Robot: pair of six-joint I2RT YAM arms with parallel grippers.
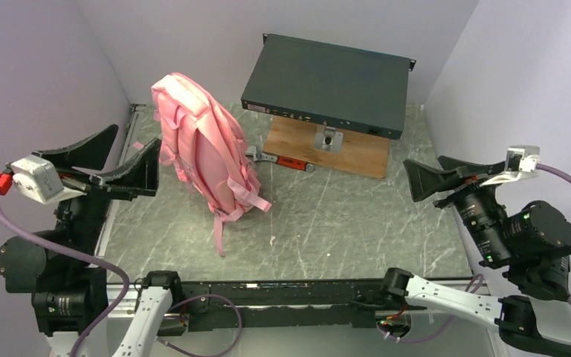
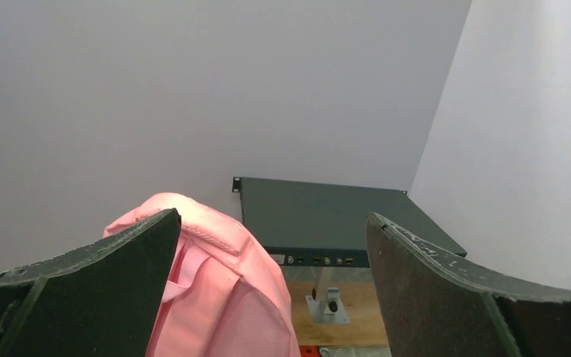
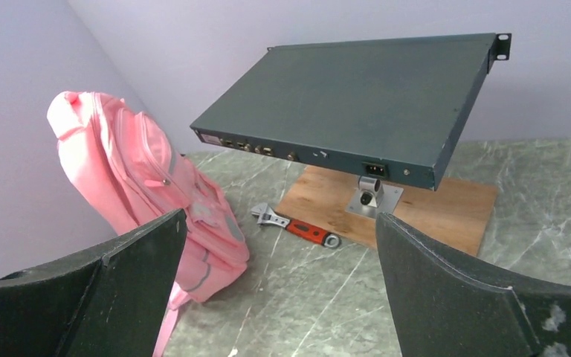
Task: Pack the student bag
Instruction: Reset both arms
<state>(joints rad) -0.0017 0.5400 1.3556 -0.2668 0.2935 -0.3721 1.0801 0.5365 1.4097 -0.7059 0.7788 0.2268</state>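
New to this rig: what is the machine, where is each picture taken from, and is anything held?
Two robot arms sit at the near edge of the table. The wide picture looks down from above and behind them; the other two come from wrist cameras, the dark wedges being each arm's own fingers. On the table: an upright pink backpack, a dark flat box mounted above a wooden board, and a red-handled wrench. The left gripper and right gripper are both open, holding nothing.
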